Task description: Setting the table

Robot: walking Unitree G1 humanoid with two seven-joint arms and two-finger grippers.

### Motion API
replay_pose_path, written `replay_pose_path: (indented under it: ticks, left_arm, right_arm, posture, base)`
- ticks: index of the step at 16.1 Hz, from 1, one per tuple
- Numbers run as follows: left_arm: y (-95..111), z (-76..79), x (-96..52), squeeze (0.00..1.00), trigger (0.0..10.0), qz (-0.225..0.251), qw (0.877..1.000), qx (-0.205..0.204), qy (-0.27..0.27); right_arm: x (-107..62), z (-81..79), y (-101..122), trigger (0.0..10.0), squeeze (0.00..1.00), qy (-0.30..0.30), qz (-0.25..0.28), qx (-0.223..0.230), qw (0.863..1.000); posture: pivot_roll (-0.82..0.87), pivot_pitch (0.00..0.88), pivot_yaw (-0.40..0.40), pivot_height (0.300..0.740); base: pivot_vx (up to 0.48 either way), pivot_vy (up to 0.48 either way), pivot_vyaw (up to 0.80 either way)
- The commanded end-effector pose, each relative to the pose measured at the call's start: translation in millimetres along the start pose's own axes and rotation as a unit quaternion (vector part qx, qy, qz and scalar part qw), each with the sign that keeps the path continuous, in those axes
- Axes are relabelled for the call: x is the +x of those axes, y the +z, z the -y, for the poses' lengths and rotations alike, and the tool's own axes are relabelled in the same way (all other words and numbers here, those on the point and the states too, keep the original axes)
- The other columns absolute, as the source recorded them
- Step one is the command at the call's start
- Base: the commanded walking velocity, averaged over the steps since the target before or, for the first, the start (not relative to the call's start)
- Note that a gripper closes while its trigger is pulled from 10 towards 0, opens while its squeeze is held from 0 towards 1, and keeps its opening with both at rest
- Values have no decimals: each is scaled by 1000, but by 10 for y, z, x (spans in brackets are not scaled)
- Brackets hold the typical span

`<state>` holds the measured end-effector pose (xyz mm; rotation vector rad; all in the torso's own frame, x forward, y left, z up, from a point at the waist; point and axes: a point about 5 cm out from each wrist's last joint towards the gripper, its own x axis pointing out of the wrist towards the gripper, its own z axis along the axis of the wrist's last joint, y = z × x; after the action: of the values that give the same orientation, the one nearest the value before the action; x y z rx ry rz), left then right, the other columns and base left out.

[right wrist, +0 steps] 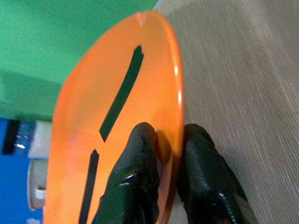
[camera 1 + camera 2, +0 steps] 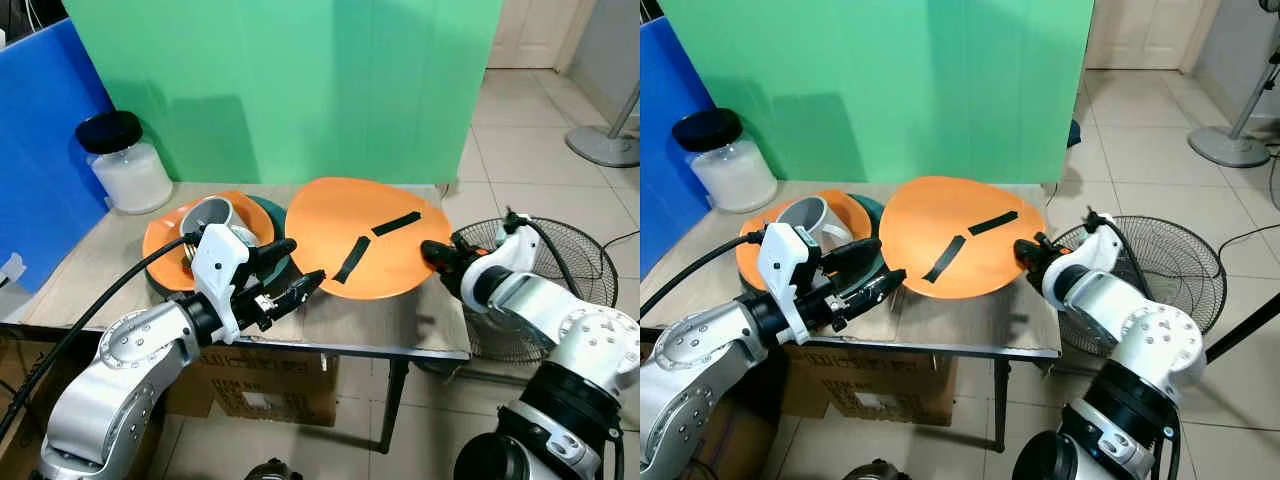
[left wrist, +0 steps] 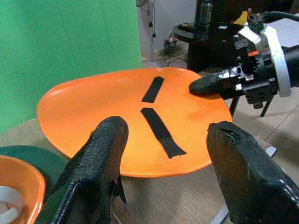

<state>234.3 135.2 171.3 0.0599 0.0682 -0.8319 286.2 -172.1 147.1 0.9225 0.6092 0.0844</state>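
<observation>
Right now I have the right gripper (image 1: pixel 161 182) pinching the rim of the orange plate (image 2: pixel 365 235).
That plate, marked with two black tape strips (image 2: pixel 351 259), sits tilted over the table (image 2: pixel 400 320); my left gripper (image 2: pixel 290 270) hovers spread apart beside its near edge, next to stacked dishes (image 2: pixel 170 245).

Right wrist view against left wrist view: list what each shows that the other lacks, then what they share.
Right wrist view alone: both fingers of the right gripper, one on each face of the plate, and bare tabletop beside it. Left wrist view alone: the left gripper open, short of the plate's near edge, plus a green plate and an orange bowl. Both: the right gripper pinching the plate's rim, the large orange plate with two black tape strips and the green backdrop.
</observation>
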Motion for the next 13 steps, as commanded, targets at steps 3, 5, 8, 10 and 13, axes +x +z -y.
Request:
replay_pose_path:
  ticks: [3,5,8,10,13]
  left_arm:
    - [59,-51,-17,0,10000,9,1000,11,11]
    - [75,-72,-13,0,10000,15,1000,12,16]
    - [86,-86,-13,0,10000,19,999,13,22]
    - [101,-95,-14,0,10000,23,999,13,25]
    - [117,-104,-24,0,10000,29,999,11,32]
  right_arm:
    - [81,-274,-112,0,0,64,-12,54,996]
    - [63,-321,-89,0,0,90,-4,84,992]
    - [38,-388,-50,0,0,119,9,101,988]
    - [-8,-475,25,0,0,151,35,104,983]
    - [-189,-684,132,0,0,232,79,77,966]
  posture:
    - [116,0,76,727]
    - [114,0,79,727]
    - [114,0,79,727]
    - [117,0,78,727]
    - [118,0,79,727]
  base:
    - [0,0,0]
    - [0,0,0]
    - [0,0,0]
    - [0,0,0]
    - [0,0,0]
